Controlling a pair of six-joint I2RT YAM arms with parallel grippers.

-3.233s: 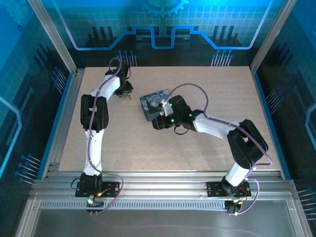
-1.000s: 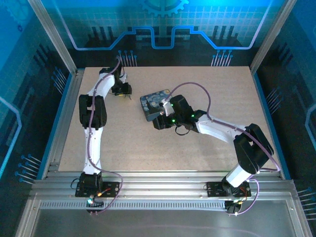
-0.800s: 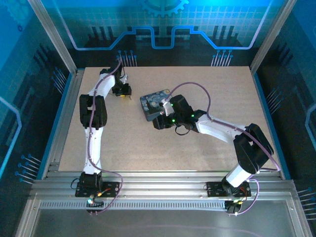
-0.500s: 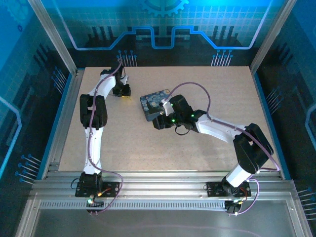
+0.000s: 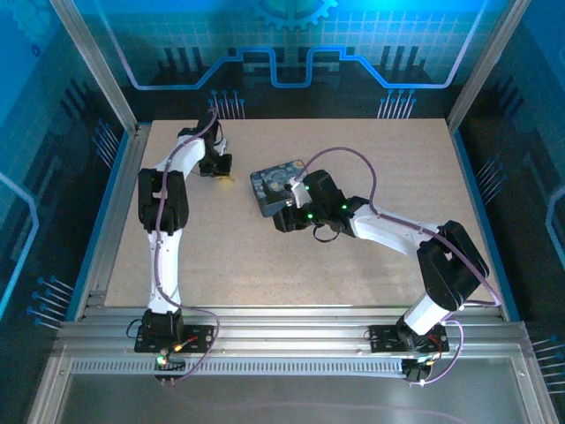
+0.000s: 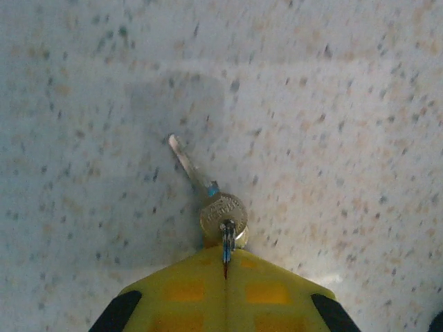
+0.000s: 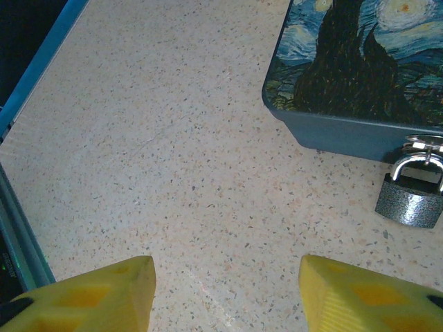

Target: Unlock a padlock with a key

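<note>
My left gripper (image 6: 226, 259) is shut on the key (image 6: 223, 220): its yellow fingers pinch a thin metal piece edge-on, and a round brass-coloured head with a slim blade pointing up-left hangs just past the tips, over the speckled table. From above, this gripper (image 5: 221, 166) sits at the far left of the table. The padlock (image 7: 410, 195), small and grey-silver, hangs by its shackle from the latch of the dark blue painted box (image 7: 346, 76). My right gripper (image 7: 225, 277) is open and holds nothing, and the padlock lies to the right beyond its fingers. From above it (image 5: 282, 215) sits at the box's near side.
The box (image 5: 272, 183) lies mid-table between the two grippers. A blue rail (image 7: 28, 83) edges the table in the right wrist view. Purple cables (image 5: 353, 163) loop over both arms. Bare tabletop (image 5: 265, 265) stretches towards the near edge.
The left gripper has moved down slightly and just closed on the key. The right arm's elbow moved right more than a second ago and has held still since.
</note>
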